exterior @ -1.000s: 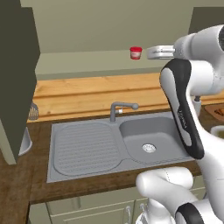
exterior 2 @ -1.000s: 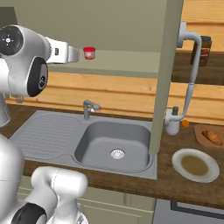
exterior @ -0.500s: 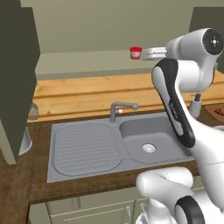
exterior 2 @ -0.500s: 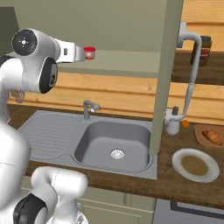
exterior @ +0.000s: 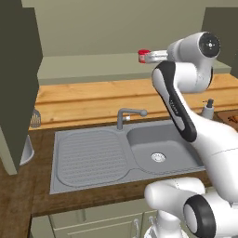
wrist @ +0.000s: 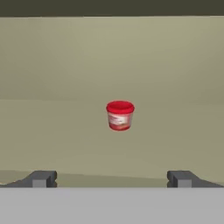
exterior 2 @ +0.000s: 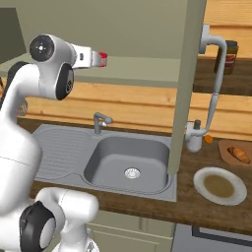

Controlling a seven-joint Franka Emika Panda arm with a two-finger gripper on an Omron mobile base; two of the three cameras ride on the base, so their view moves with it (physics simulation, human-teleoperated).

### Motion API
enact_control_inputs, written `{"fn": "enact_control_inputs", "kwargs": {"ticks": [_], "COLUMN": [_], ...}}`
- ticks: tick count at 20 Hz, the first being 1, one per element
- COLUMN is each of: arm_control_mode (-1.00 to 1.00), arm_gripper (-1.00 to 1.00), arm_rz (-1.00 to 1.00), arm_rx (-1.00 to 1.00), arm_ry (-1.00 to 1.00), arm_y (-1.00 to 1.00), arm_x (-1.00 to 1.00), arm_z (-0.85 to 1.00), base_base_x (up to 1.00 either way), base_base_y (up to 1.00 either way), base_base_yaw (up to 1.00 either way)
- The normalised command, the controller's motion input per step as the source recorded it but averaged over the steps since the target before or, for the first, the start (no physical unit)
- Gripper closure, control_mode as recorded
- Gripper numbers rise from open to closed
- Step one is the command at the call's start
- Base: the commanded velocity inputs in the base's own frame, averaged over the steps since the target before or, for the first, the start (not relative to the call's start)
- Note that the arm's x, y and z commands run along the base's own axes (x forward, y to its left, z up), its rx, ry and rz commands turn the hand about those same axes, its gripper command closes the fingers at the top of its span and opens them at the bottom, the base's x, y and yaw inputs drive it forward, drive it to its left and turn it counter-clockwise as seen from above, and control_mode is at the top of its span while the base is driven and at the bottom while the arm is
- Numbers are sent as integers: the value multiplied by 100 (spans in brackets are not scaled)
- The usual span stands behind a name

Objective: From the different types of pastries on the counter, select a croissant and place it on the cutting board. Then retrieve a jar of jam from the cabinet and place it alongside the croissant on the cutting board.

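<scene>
The gripper (wrist: 112,178) is raised to the level of the cabinet (exterior: 130,69) shelf, its fingers spread as wide as they go and holding nothing. Straight ahead of it in the hand view stands the jar of jam (wrist: 120,115) — upright on the pale shelf, well back from the front edge, with bare shelf on every side and nothing between it and the fingertips (wrist: 42,178). In the left base view the jar (exterior: 143,56) shows just past the end of the arm's hand; in the right base view it (exterior 2: 102,58) sits at the tip of the hand.

Below, the counter (exterior 2: 147,202) carries the steel sink (exterior 2: 125,160) with its tap (exterior 2: 100,120). An open cabinet door (exterior 2: 189,74) hangs edge-on to the right of the sink, its long curved handle (exterior 2: 215,78) beside it. Past the door, near the counter's right end, are a soap dispenser (exterior 2: 194,137), a round plate (exterior 2: 219,185) near the front edge, and the croissant (exterior 2: 238,154) lying on the cutting board (exterior 2: 225,146) against the right edge of the view. A tall dark jar (exterior 2: 231,51) stands on a wooden shelf above them. Another door (exterior: 19,83) hangs at the left of the sink.
</scene>
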Motion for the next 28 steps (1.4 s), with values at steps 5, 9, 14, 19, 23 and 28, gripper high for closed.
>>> {"fn": "enact_control_inputs", "kwargs": {"ticks": [5,9,14,19,23,28], "arm_control_mode": [-100,-100,-100,-100,-100,-100], "arm_gripper": [-100,-100,-100,-100,-100,-100], "arm_rz": [0,0,0,0,0,0], "arm_rx": [0,0,-1,-1,-1,-3], "arm_ry": [0,0,0,0,0,2], "arm_y": [-9,-7,1,0,0,0], "arm_x": [50,37,37,61,51,32], "arm_z": [0,0,0,0,0,-16], "base_base_x": [0,0,0,0,0,0], "base_base_y": [0,0,0,0,0,0], "base_base_yaw": [0,0,0,0,0,0]}}
